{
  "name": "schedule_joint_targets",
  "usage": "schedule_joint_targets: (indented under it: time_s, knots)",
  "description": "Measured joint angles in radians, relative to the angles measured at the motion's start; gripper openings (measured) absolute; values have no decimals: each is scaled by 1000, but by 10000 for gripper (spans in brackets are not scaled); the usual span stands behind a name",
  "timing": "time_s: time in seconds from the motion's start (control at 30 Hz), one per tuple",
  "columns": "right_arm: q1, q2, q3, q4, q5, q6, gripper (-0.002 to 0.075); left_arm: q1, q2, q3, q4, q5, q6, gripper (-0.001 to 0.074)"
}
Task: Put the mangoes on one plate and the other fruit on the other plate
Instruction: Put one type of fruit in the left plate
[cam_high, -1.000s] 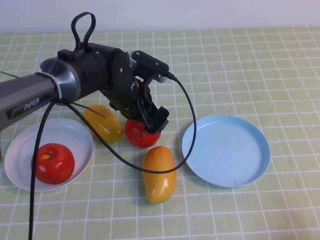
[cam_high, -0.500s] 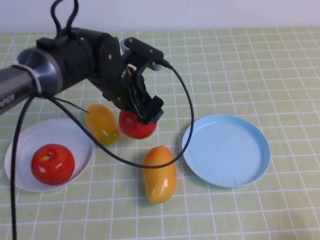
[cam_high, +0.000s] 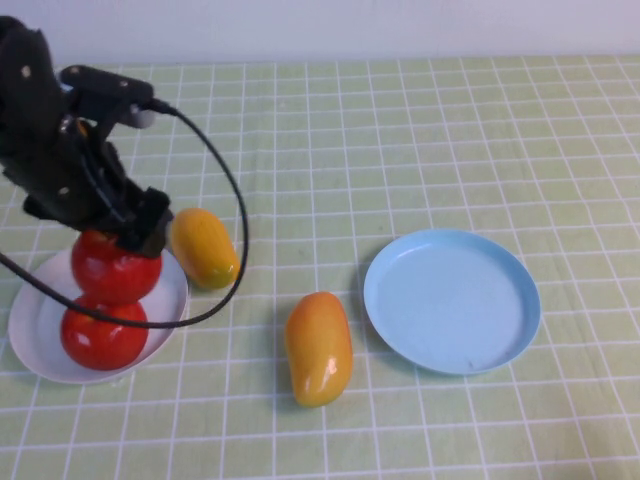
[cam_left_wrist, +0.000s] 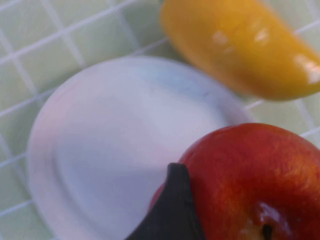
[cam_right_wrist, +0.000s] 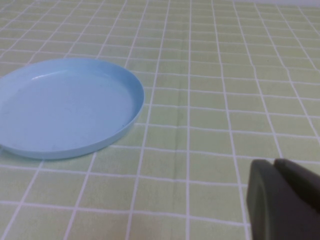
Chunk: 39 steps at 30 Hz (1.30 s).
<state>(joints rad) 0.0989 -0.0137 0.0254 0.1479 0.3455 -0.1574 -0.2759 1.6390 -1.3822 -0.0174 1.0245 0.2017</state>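
Note:
My left gripper (cam_high: 122, 243) is shut on a red apple (cam_high: 115, 266), which it holds over the white plate (cam_high: 35, 312) at the table's left. A dark finger (cam_left_wrist: 172, 210) presses the apple's (cam_left_wrist: 250, 170) side. The second red apple (cam_high: 100, 336) lies on that plate just in front of the held one; whether they touch I cannot tell. One mango (cam_high: 204, 247) lies beside the plate's right rim, the other mango (cam_high: 319, 347) nearer the front centre. The light blue plate (cam_high: 452, 300) is bare. My right gripper (cam_right_wrist: 274, 165) is shut and empty, near the blue plate (cam_right_wrist: 65, 107), out of the high view.
A green checked cloth (cam_high: 420, 140) covers the whole table. The left arm's black cable (cam_high: 240, 240) loops down past the far mango and over the white plate's front.
The left arm has swung left with the apple, from between the two mangoes to above the white plate. Mangoes, plates and the other apple have stayed put.

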Motion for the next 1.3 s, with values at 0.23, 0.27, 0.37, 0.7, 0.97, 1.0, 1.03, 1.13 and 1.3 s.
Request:
schedule_joint_targets:
  time_s: [0.23, 0.27, 0.37, 0.7, 0.97, 1.0, 1.03, 1.13, 1.3]
  knots:
    - [0, 0, 0, 0, 0, 0, -15, 147, -56, 113, 106, -118, -39, 571]
    - [0, 0, 0, 0, 0, 0, -15, 160, -57, 117, 110, -132, -43, 571]
    - [0, 0, 0, 0, 0, 0, -15, 175, -57, 119, 117, -167, -48, 571]
    - [0, 0, 0, 0, 0, 0, -15, 175, 9, 119, 34, -311, -52, 570]
    - [0, 0, 0, 0, 0, 0, -16, 175, 88, 119, 26, -325, -52, 570]
    - [0, 0, 0, 0, 0, 0, -15, 175, 95, 119, 17, -325, -52, 573]
    - [0, 0, 0, 0, 0, 0, -15, 175, 99, 119, 17, -325, -52, 585]
    - [0, 0, 0, 0, 0, 0, -15, 175, 103, 119, -6, -327, -52, 651]
    - [0, 0, 0, 0, 0, 0, -15, 148, 92, 119, -8, -329, -52, 668]
